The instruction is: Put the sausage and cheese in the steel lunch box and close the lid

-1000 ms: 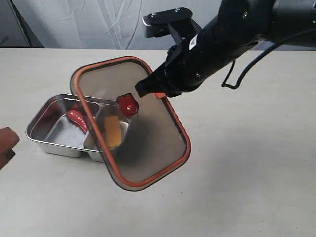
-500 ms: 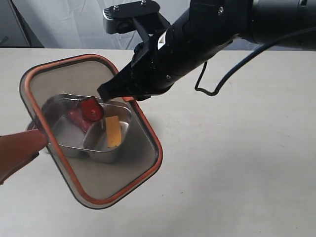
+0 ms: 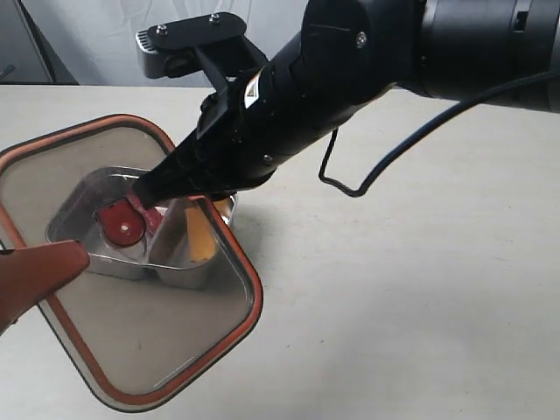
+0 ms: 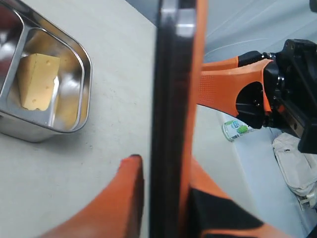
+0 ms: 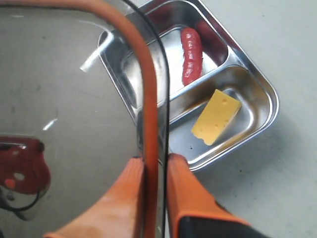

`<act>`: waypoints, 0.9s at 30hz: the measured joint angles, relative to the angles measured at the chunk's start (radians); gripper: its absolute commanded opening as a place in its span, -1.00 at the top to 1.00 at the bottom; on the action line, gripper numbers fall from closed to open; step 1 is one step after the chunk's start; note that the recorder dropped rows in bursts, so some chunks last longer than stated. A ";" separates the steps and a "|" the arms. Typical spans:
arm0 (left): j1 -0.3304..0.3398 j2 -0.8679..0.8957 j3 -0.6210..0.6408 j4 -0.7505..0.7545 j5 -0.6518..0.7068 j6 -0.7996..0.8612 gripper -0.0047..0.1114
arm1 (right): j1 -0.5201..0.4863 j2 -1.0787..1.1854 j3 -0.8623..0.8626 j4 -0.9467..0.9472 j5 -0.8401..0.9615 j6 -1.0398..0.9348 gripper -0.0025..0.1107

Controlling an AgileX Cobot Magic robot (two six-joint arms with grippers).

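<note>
The dark translucent lid (image 3: 131,332) with its orange rim hangs tilted over the steel lunch box (image 3: 179,271), its red valve (image 3: 121,223) above the left compartment. My right gripper (image 5: 156,161) is shut on the lid's rim (image 5: 148,99). The lid's opposite edge (image 4: 171,99) stands between the fingers (image 4: 124,198) of my left gripper (image 4: 163,163), with a thin gap on one side. The red sausage (image 5: 191,54) lies in one compartment and the yellow cheese (image 5: 216,117) (image 3: 200,234) in the other.
The right arm's black body and its cable (image 3: 350,175) reach across the table's middle. A small bottle (image 4: 235,129) and a white bag (image 4: 297,163) lie beyond the table's edge. A white curtain hangs behind.
The right arm has carried the lid leftward, from beside the box to over it. The lid's left edge has slid between the left gripper's fingers, which moved a little to meet it and are closing.
</note>
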State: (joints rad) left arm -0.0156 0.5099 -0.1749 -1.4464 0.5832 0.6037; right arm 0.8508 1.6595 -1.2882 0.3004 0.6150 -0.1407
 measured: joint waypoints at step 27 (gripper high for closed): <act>0.000 0.066 -0.231 0.375 -0.221 0.092 0.92 | -0.081 -0.122 -0.087 -0.485 0.027 0.379 -0.02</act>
State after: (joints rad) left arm -0.0156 0.5762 -0.4055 -1.0709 0.3625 0.6954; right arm 0.7695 1.5376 -1.3753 -0.1847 0.6416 0.2388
